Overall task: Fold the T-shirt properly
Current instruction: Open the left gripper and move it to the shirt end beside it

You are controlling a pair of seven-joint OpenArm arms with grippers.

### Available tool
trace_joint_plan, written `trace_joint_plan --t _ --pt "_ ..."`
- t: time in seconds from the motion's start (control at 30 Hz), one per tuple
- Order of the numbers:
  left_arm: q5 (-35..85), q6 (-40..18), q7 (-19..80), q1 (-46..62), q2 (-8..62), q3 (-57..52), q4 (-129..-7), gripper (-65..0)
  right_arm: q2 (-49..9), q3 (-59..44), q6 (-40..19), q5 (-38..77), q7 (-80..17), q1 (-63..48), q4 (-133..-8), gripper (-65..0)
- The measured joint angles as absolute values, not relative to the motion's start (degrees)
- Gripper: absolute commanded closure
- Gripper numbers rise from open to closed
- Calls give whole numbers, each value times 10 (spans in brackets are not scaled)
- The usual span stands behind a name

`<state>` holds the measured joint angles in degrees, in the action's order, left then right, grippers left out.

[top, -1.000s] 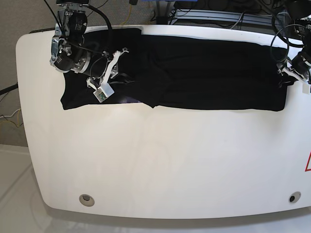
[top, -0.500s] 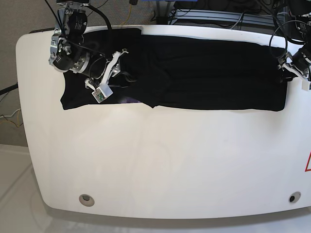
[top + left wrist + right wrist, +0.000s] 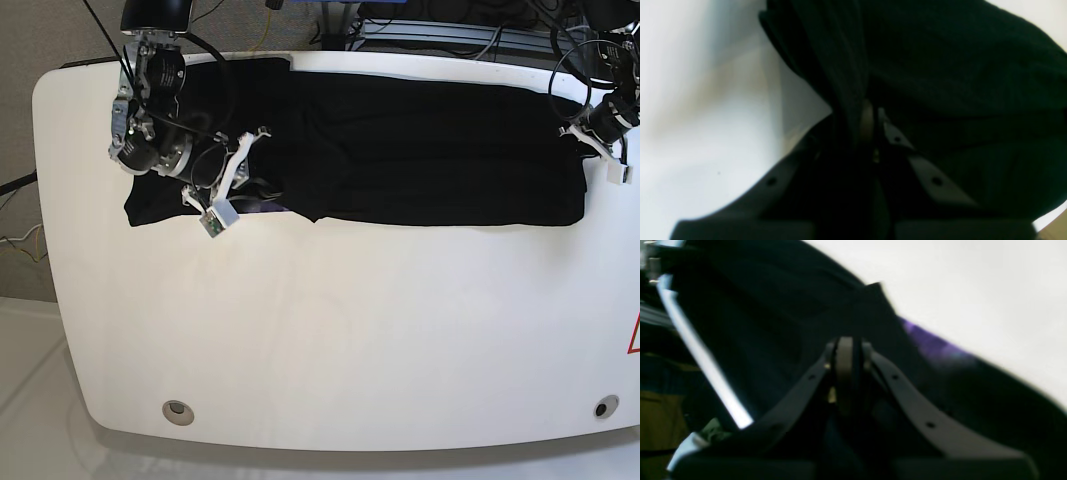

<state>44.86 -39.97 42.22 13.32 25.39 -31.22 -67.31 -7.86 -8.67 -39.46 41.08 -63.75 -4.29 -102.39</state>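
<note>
— Which step in hand?
— Folding, probably mid-way: gripping T-shirt [image 3: 430, 150] for the next fold. Lying along the bench [image 3: 330, 330] at twelve o'clock.
— And the grips?
— Left end effector [image 3: 870, 133], at two o'clock: closed on the hem side, cloth pinched. Right end effector [image 3: 848, 373], at eleven: nearly closed over cloth; can't tell whether gripping.
— Next?
— Check right hold, then lift both together, evenly.

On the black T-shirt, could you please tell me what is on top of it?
The right gripper is over its left part in the base view, the left gripper at its right end. The fabric directly beneath each is covered and cannot be seen.
</note>
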Motion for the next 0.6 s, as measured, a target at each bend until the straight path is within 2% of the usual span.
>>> trace_joint_plan --t 0.23,0.6 --pt "469 -399 475 131 257 -307 -689 0 -75 -82 -397 369 -632 -38 -1029 -43" --pt "497 -396 548 153 259 -303 -788 0 -83 -115 -396 358 -626 -32 -1034 -35"
